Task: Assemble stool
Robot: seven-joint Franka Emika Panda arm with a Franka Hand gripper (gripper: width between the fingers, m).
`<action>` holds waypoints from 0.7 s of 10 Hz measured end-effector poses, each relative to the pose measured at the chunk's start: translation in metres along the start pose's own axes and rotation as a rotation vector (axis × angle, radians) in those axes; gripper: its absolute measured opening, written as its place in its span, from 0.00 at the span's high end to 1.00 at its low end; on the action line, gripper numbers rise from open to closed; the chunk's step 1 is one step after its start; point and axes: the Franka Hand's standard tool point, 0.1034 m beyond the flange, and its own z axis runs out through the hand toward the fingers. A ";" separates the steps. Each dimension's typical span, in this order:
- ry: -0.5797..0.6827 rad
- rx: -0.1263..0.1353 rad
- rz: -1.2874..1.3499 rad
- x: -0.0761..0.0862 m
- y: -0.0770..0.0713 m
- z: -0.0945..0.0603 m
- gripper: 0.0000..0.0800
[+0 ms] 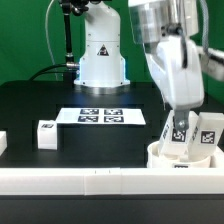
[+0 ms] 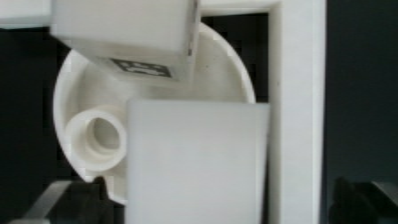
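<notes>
The round white seat (image 1: 170, 157) lies at the exterior view's right, against the front rail. Two white legs stand upright in it: one with a tag (image 1: 178, 132) under my gripper (image 1: 178, 122), the other (image 1: 210, 134) to its right. In the wrist view the near leg (image 2: 199, 150) fills the middle between my gripper's (image 2: 210, 208) dark fingers (image 2: 59, 202), which stand off from its sides, so the gripper is open. Behind it show the seat's rim and a socket hole (image 2: 96, 136), and the tagged leg (image 2: 128, 38). A loose leg (image 1: 46, 135) lies on the table at the exterior view's left.
The marker board (image 1: 100, 116) lies in the middle of the black table. A long white border rail (image 1: 90, 181) runs along the front edge. Another white part (image 1: 2, 143) shows at the far left edge. The arm's base (image 1: 102, 55) stands at the back.
</notes>
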 end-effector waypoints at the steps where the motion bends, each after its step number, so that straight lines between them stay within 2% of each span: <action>1: 0.001 -0.003 0.000 0.000 0.001 0.003 0.19; 4: 0.005 -0.011 -0.203 -0.001 0.003 0.006 0.19; 5: 0.038 -0.032 -0.353 -0.006 0.002 0.011 0.19; 7: 0.037 -0.041 -0.581 -0.017 0.003 0.014 0.19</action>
